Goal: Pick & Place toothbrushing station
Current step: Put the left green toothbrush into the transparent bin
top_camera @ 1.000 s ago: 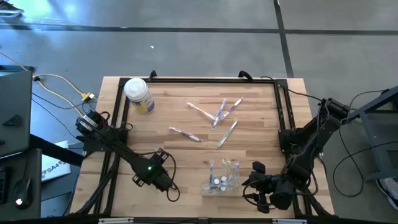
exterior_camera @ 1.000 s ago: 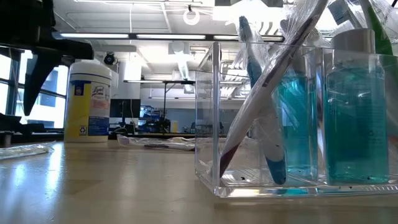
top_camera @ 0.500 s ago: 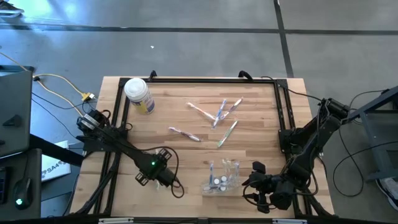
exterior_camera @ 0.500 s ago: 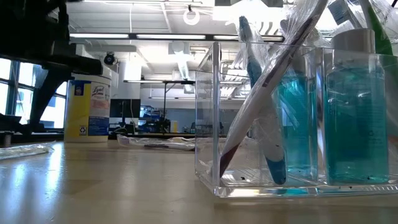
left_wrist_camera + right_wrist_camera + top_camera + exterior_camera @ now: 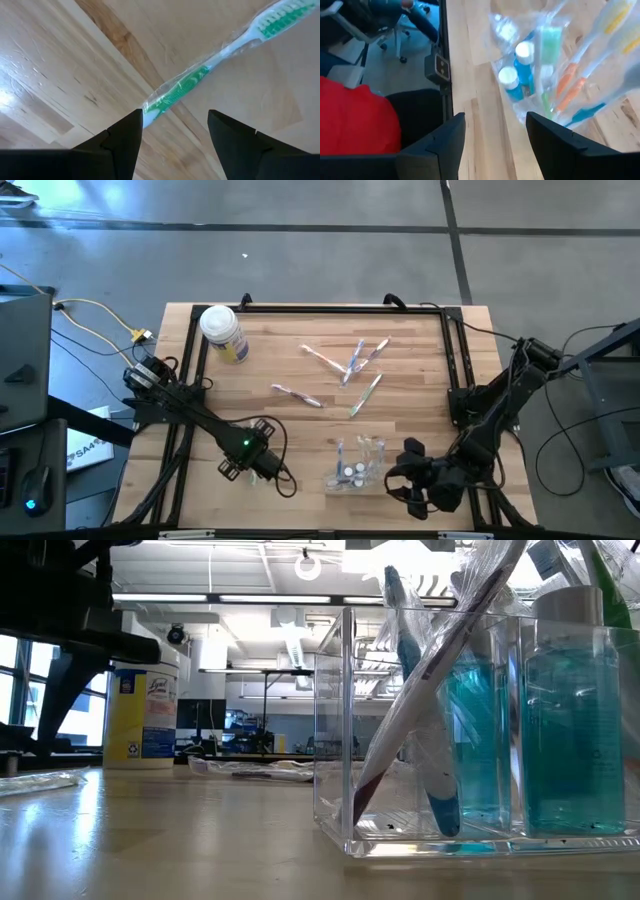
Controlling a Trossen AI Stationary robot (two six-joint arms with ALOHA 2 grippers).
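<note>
Left pincer [image 5: 252, 463], fingers spread apart, poised low over the pale wooden bench [image 5: 290, 430], with a wrapped green-and-white plastic toothbrush [image 5: 210, 75] lying just ahead of its tips. To its right stands the clear square plastic holder [image 5: 358, 464] with toothbrushes and white-capped bottles. Right pincer [image 5: 409, 480], fingers likewise apart and gripping nothing, sits just beside that holder; loose pastel toothbrushes [image 5: 352, 366] lie well beyond both.
</note>
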